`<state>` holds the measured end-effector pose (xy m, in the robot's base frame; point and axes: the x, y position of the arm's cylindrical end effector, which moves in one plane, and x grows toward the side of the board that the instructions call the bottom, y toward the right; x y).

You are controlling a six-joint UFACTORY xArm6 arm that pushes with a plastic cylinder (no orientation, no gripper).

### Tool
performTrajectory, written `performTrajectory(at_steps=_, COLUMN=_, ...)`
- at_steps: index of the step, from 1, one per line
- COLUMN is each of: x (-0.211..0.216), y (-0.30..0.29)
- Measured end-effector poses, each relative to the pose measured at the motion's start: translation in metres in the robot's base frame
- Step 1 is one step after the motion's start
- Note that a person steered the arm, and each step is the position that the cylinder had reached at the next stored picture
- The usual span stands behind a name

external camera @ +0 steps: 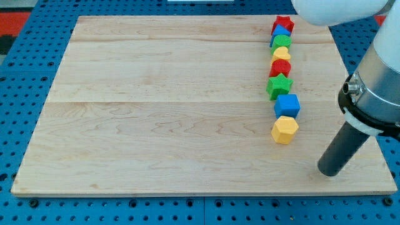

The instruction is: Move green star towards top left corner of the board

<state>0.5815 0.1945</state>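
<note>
The green star (279, 85) lies in a column of blocks at the view's right side of the wooden board (156, 106). Above it sit a red block (280, 67), a yellow block (282, 54), a green block (280, 42), a blue block (281, 32) and a red star (283, 24). Below it lie a blue cube (287, 105) and a yellow hexagon (285, 130). My tip (327, 171) rests on the board at the lower right, to the right of and below the yellow hexagon, well apart from the green star.
The board lies on a blue perforated table (25, 75). The arm's white and grey body (381, 75) hangs over the board's right edge.
</note>
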Motion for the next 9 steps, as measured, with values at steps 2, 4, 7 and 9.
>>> performTrajectory(at_steps=2, x=-0.017, y=0.016)
performTrajectory(at_steps=4, x=-0.134, y=0.012)
performTrajectory(at_steps=7, x=-0.211, y=-0.173)
performTrajectory(at_steps=9, x=-0.24, y=-0.207)
